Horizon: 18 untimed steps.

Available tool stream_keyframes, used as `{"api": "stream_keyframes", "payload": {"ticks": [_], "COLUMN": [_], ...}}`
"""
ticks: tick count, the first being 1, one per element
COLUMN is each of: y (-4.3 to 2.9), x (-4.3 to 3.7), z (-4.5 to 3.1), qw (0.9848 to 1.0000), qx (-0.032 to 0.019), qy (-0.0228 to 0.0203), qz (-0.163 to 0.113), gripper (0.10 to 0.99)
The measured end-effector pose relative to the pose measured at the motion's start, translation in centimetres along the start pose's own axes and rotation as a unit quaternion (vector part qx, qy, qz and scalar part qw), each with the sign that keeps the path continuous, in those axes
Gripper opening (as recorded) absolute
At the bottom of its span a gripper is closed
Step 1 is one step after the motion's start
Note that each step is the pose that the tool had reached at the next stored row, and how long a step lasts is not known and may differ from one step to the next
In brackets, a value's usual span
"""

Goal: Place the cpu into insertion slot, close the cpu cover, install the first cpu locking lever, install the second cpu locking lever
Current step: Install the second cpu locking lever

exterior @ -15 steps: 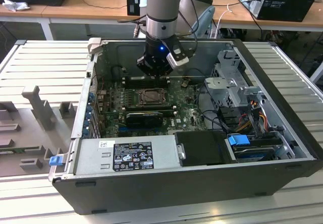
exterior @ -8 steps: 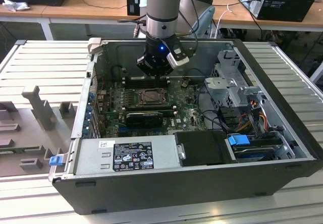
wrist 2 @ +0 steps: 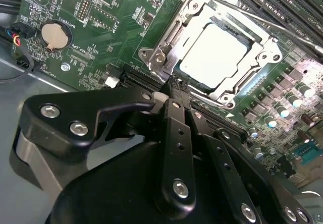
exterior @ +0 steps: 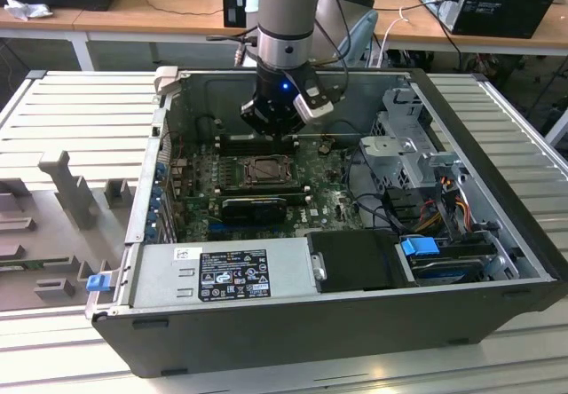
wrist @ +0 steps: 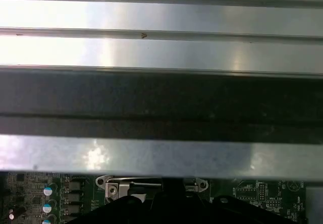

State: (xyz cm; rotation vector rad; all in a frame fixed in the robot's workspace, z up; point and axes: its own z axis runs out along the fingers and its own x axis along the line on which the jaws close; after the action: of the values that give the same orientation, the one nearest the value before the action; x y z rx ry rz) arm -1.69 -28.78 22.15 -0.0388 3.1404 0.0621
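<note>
The open black computer case (exterior: pixel 497 234) lies on the bench. Its green motherboard (wrist 2: pixel 101 27) carries the dull-metal cpu cover (wrist 2: pixel 262 47), closed over the pale silver square cpu (wrist 2: pixel 214 52) seated in the insertion slot. The black tool (wrist 2: pixel 174 85) has its fingers together at the cover's corner, holding nothing. A sideways slip could scrape nearby components.

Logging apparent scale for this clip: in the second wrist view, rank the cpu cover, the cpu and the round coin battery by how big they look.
1. cpu cover, framing the chip
2. cpu, inside its window
3. coin battery, clearly smallest

All three lie on the board, so nearness hardly matters.
</note>
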Motion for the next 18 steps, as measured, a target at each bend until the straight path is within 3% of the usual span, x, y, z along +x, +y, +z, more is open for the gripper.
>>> {"api": "stream_keyframes", "payload": {"ticks": [6,11,13,18], "y": [-0.03,0.03,0.02,-0.90], "x": [0.00,0.00,-0.01,0.02], "z": [-0.79,-2.41,-2.53,-2.58], "qw": [1.0000,1.0000,1.0000,1.0000], "qx": [0.0000,0.0000,-0.0002,0.0000], "qy": [0.0000,0.0000,-0.0001,0.0000], "qz": [0.000,0.000,0.000,0.000], "gripper": [0.106,0.106,0.106,0.106]}}
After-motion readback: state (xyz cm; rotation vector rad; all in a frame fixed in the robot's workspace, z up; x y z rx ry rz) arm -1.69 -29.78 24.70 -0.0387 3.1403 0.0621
